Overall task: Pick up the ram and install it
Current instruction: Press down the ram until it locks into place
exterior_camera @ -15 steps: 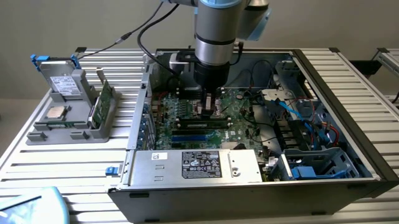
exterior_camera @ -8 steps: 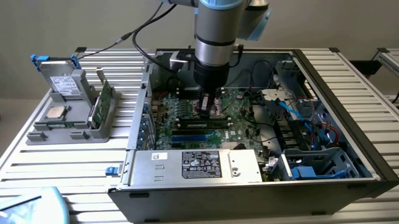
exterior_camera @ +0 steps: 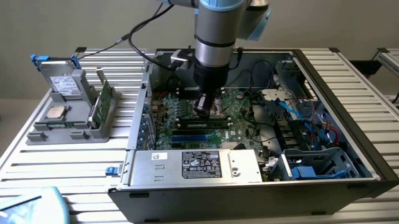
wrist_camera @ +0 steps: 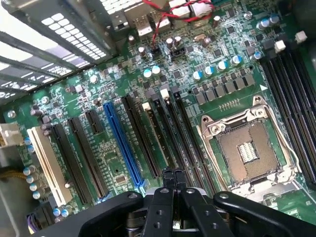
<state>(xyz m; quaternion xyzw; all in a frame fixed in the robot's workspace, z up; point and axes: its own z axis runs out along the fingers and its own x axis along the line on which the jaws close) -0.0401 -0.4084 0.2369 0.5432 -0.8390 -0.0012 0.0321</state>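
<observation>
The jaws are pressed together with no gap, holding nothing; the gripper hangs tip-down over the motherboard inside the open computer case, its tips just above the ram; whether they touch it cannot be told; the one ram stick lies lengthwise in a black slot; nearest the exterior view sits one silver power supply; in the wrist view, one blue slot and one white slot; at the exterior view's left, a grey holder carries one silver processor chip, one green card and, farthest, one drive.
</observation>
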